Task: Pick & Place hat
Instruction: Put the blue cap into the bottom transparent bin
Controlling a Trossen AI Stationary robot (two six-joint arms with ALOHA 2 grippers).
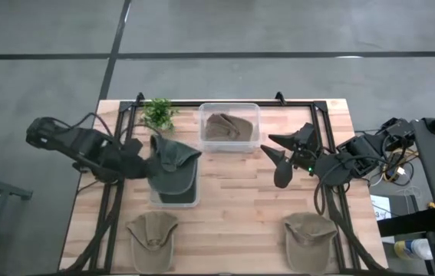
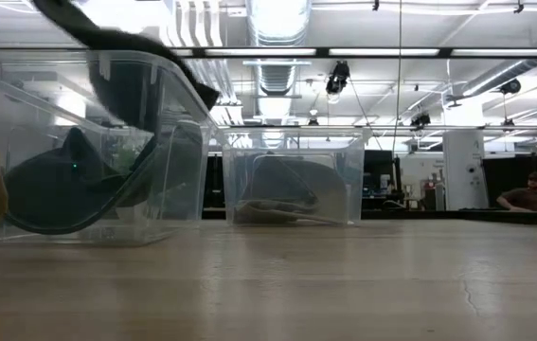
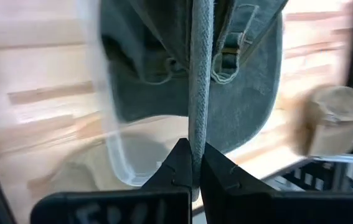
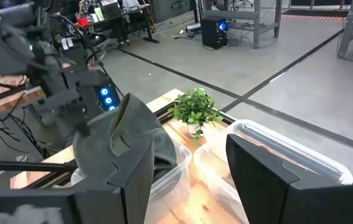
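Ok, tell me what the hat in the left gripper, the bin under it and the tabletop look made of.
Dark green hat: likely washed cotton twill, matte, with visible stitched seams, pinched by the left gripper.
Bin: clear plastic, glossy, see-through walls.
Tabletop: wood planks, light butcher-block look, visible grain.

A light wooden table (image 1: pixel 232 195) carries two clear plastic bins (image 1: pixel 229 128), one at the back centre and one (image 1: pixel 173 193) nearer the left. A small green plant (image 1: pixel 157 113) stands at the back edge, and two tan hats (image 1: pixel 153 232) (image 1: pixel 310 232) lie at the front corners.
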